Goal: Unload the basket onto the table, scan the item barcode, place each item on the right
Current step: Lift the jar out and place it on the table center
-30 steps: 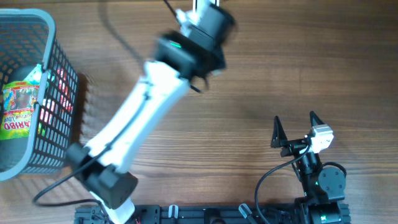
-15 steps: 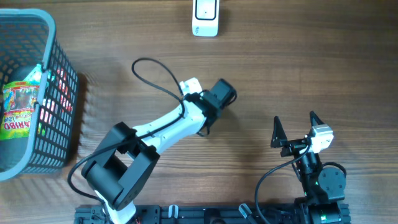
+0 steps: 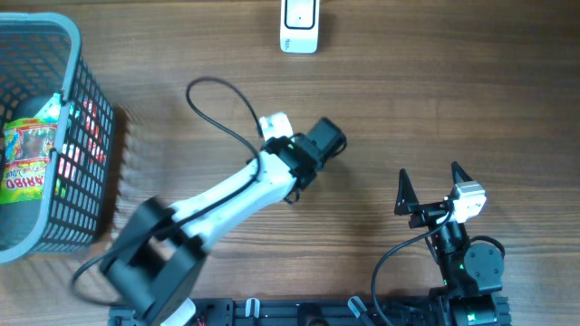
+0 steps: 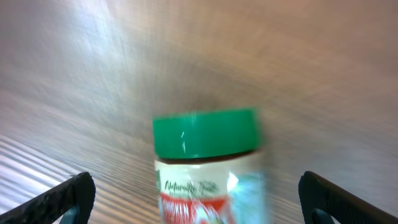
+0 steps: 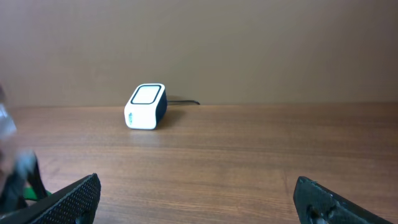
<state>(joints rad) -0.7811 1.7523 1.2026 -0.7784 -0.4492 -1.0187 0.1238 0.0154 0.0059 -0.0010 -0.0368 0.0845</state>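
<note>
The item is a jar with a green lid (image 4: 206, 134) and a white and red label; it shows blurred in the left wrist view, on the wooden table. My left gripper (image 4: 202, 200) is open, its dark fingertips (image 4: 69, 198) far out on both sides and apart from the jar. From overhead the left gripper (image 3: 324, 143) sits mid-table and covers the jar. The white barcode scanner (image 3: 299, 27) stands at the far edge, also in the right wrist view as the scanner (image 5: 145, 106). My right gripper (image 3: 430, 192) rests open and empty near the front right.
A grey mesh basket (image 3: 86, 136) at the left edge holds a Haribo bag (image 3: 23, 163) and other packets. A black cable (image 3: 222, 104) loops over the table by the left arm. Bare wood lies between the right gripper (image 5: 199, 205) and the scanner.
The left arm drew back from the scanner at the far edge to mid-table. Its jaws have opened wide and let go of the jar. The right arm has not moved.
</note>
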